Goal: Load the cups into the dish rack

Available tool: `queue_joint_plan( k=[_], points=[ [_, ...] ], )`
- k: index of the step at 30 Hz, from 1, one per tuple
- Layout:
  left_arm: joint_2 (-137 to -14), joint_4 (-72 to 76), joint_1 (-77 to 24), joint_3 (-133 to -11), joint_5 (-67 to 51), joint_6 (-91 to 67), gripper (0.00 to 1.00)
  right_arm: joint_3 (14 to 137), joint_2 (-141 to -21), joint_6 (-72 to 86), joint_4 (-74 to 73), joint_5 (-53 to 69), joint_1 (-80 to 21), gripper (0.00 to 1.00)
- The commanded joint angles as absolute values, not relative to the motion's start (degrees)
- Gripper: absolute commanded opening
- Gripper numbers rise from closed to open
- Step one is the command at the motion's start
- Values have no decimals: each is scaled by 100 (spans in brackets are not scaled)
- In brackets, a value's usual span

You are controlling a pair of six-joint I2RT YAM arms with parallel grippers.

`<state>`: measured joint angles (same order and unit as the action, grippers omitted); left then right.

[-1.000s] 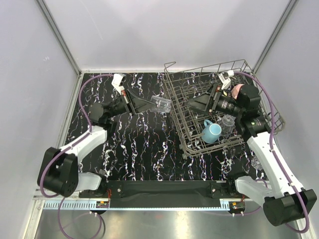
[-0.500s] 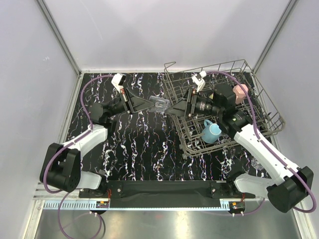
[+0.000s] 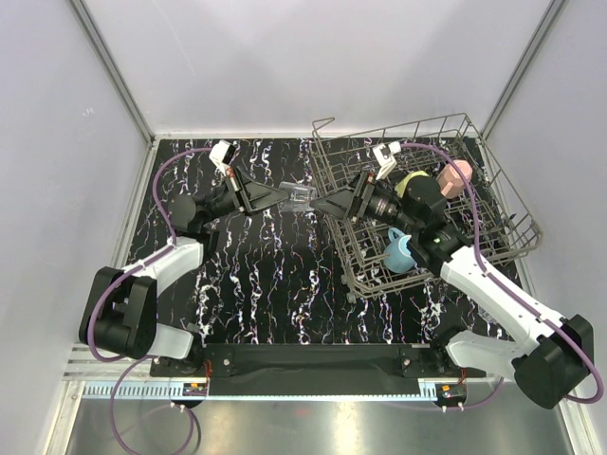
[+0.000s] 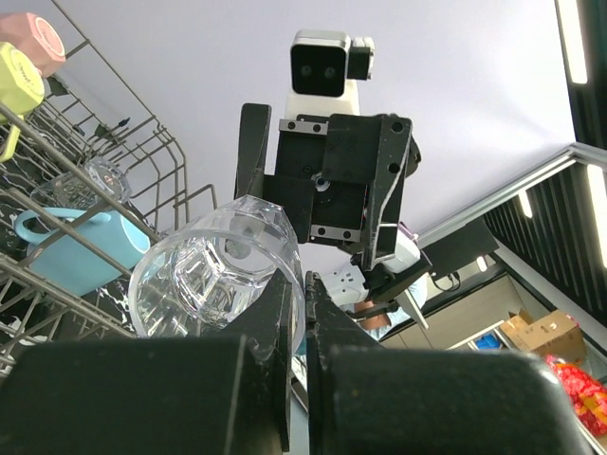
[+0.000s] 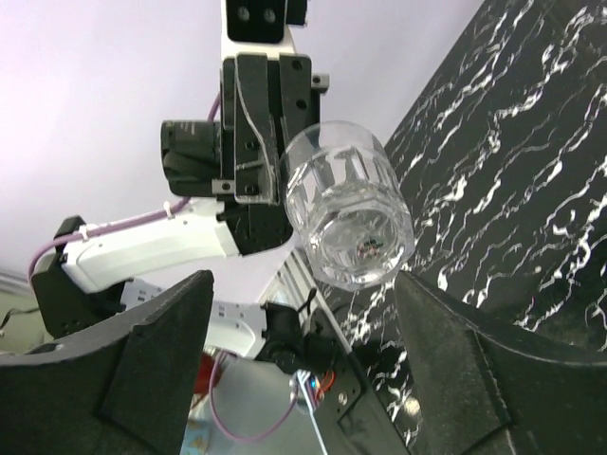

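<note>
Over marbled table, left pincer grips glass; right pincer agape.

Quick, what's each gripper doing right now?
Left gripper: closed, holding a clear glass.
Right gripper: open, empty, facing that glass.

— How is the overhead view lit?

— Even, diffuse brightness is seen. The walls are washed pale lilac, and only soft, faint shadows are cast on the bench. Focus is held throughout.

— And the wrist views?

— In the left one, the light strips are blown out at the right edge, and the left gripper is rendered as a dark, blurred mass. Highlights are caught in the clear glass. In the right one, the right gripper is left soft and unlit in the bottom corners, while the centre is kept sharp.
</note>
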<state>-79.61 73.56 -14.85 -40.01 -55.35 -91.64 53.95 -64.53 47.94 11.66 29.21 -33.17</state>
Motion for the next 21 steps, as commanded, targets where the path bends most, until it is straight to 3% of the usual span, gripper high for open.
queue_joint_plan(
  k=[1,13,21],
  points=[
    [-7875,9554,-1415,-3964,-5344,-9228,0,5291,-6372,4843,2082,2400,-3480,85],
    [-7822,9554,-1362,-3929,-5317,-9255,0,5221,-6715,4755,2470,2030,-3700,81],
    [-7761,9562,-1345,-3955,-5344,-9237,0,5396,-6460,4167,1487,1775,-3709,83]
  ],
)
